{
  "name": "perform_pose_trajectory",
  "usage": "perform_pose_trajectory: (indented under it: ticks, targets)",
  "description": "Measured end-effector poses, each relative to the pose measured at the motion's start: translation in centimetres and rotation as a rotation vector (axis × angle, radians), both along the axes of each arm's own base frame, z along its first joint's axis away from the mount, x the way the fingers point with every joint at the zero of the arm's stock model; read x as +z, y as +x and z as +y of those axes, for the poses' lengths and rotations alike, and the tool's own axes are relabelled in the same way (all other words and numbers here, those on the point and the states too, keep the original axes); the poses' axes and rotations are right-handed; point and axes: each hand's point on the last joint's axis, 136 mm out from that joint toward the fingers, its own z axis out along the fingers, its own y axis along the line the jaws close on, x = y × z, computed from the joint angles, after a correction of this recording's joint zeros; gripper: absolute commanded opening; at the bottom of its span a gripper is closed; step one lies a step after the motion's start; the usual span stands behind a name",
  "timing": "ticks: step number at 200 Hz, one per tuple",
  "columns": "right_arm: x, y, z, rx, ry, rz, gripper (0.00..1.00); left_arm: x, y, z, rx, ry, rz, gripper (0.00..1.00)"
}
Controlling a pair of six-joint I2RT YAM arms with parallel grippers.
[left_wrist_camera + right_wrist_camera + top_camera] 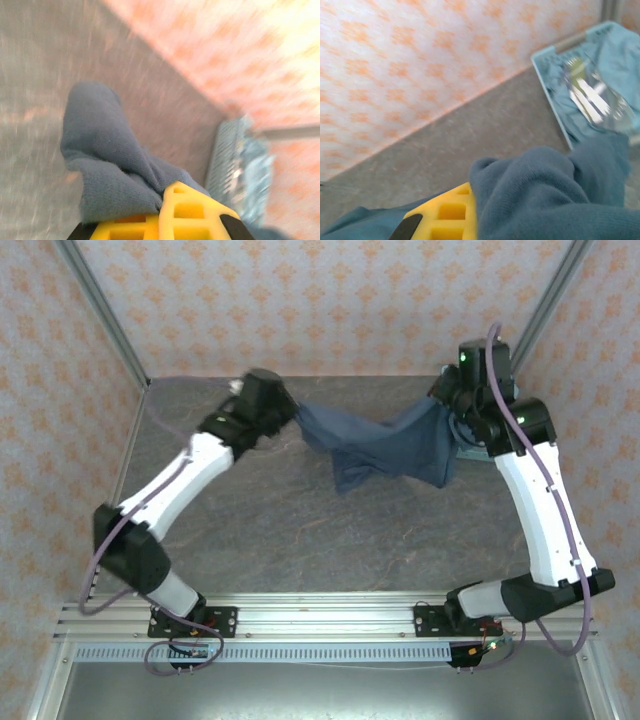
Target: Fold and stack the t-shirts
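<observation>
A dusty slate-blue t-shirt (385,447) hangs stretched in the air between both arms, over the back of the table. My left gripper (293,416) is shut on its left end, where bunched cloth (107,165) bulges past my yellow fingers (187,212). At the right end my right gripper (447,412) is shut on the shirt too, and a thick fold of cloth (550,195) covers most of the yellow finger (451,212). The middle of the shirt sags with loose corners pointing down.
A light-blue plastic lattice basket (547,65) with lighter teal cloth (620,55) in it stands against the patterned wall; it appears blurred in the left wrist view as well (235,165). Grey marbled tabletop (300,530) lies under the shirt. Metal frame posts (100,310) stand at the back corners.
</observation>
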Motion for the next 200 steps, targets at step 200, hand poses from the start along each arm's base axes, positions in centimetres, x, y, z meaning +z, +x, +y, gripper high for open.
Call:
perform_pose_trajectory:
  ticks: [200]
  targets:
    - [-1.8, 0.1, 8.4, 0.406, 0.220, 0.041, 0.00, 17.6, -10.1, 16.3, 0.271, 0.029, -0.337, 0.00]
